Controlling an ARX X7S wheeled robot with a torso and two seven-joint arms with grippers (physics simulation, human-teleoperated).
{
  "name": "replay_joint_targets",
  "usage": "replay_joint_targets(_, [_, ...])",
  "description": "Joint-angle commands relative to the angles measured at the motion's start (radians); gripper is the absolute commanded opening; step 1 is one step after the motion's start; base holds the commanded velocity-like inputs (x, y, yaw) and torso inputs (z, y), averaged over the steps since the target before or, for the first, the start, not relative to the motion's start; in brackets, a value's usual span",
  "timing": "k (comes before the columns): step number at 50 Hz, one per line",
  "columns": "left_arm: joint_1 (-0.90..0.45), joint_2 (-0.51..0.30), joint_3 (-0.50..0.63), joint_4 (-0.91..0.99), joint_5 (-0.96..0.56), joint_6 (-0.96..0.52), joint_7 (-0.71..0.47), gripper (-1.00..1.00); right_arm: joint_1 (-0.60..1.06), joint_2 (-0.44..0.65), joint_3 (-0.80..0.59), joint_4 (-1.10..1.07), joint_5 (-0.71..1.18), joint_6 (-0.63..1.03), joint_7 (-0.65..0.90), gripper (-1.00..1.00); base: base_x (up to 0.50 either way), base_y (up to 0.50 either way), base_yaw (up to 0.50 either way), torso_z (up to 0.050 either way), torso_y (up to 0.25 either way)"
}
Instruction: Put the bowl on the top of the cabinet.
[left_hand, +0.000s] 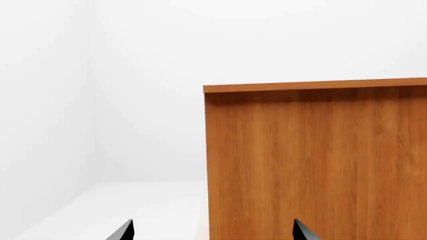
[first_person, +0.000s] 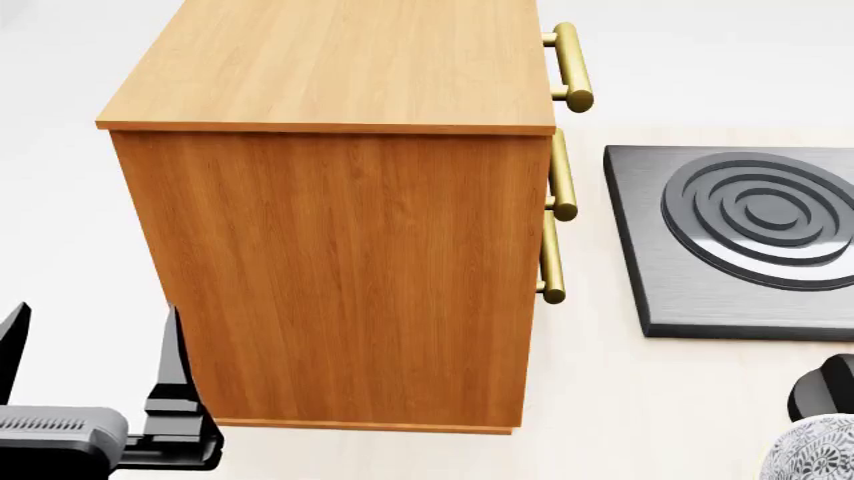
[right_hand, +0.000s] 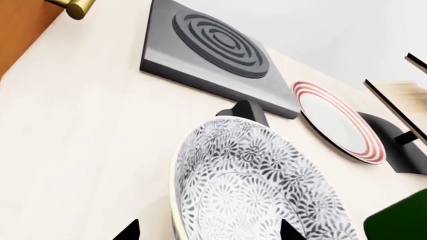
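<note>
The bowl (right_hand: 253, 190), white with a dark leaf pattern, stands tilted on its edge on the pale counter, leaning on a black stand (right_hand: 247, 112). In the head view only its edge shows at the bottom right (first_person: 817, 452). My right gripper (right_hand: 209, 231) is open, with one fingertip either side of the bowl's rim; I cannot tell whether they touch it. The orange-brown cabinet (first_person: 347, 270) stands in the middle with a bare flat top and brass handles (first_person: 567, 65). My left gripper (first_person: 91, 345) is open and empty beside the cabinet's side wall (left_hand: 313, 160).
A dark grey slab with raised rings (first_person: 747, 230) lies right of the cabinet and also shows in the right wrist view (right_hand: 213, 47). A white plate with red rim stripes (right_hand: 340, 125) leans on a black stand beyond the bowl. A pale wood rack (right_hand: 400, 90) and a green object (right_hand: 400, 220) are near it.
</note>
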Motion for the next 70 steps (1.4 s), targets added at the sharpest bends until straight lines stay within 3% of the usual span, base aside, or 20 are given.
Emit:
replay_joint_targets(1, [-0.003,-0.002,0.003,-0.003,-0.002,0.000,-0.003,1.00,0.011,-0.009,-0.011,0.012,-0.010,0.000,-0.008,1.00,0.00,0.00,0.00,0.000,0.000])
replay_joint_targets(70, [-0.005,-0.015,0.016,-0.009,-0.012,0.011,-0.020,1.00,0.042,-0.041,-0.017,0.073,-0.017,-0.019,-0.040,1.00,0.00,0.00,0.00,0.000,0.000])
